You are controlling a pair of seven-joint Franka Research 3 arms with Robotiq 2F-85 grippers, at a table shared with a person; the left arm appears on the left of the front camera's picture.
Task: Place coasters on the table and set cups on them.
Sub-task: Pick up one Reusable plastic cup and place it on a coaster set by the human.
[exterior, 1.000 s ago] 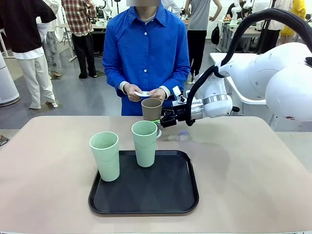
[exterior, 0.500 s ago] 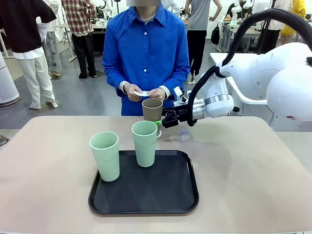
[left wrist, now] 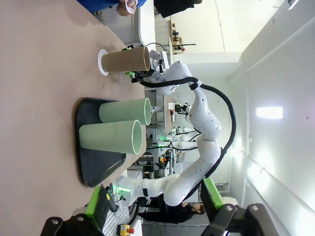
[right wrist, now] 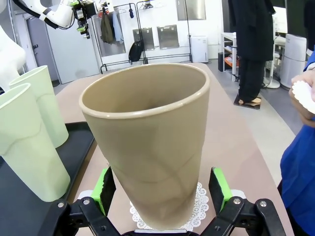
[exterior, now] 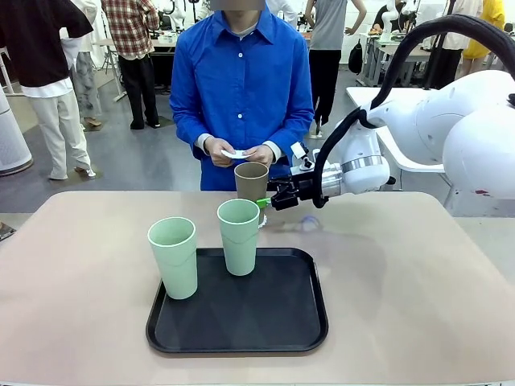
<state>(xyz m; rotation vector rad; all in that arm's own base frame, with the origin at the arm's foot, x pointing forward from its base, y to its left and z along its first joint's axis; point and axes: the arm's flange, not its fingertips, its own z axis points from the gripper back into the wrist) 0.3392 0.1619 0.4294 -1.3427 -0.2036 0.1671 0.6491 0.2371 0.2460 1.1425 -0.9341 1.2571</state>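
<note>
- Tall, tapered, matte, no handle: the brown cup (exterior: 251,181), upright at the far middle of the table (exterior: 402,281), just in front of the person (exterior: 241,80).
- Under its base a white coaster (right wrist: 203,195), with the lacy scalloped edge poking out all round.
- Astride that cup, low down, the right gripper (exterior: 265,200): spread wide, one green pad on each side. Seemingly a thin gap at both pads, so clamped on nothing, though hard to judge at the bottom of the wrist view.
- On the black tray (exterior: 278,326), nearer the robot: the left mint cup (exterior: 173,257) at the tray's left edge and the far mint cup (exterior: 239,236) by its far edge. Both upright, both empty, standing apart.
- Inside the brown cup, only bare wall.
- Between the person's hands (exterior: 259,154), at waist height: spare coasters (exterior: 234,153), white and thin.
- Off beyond the table's side, the left gripper (left wrist: 151,194): fingers wide apart, nothing between them.
- Against a second ago: right gripper and wrist drawn slightly to the robot's right, backing off from the brown cup. Cups, coaster and tray in the same spots.
</note>
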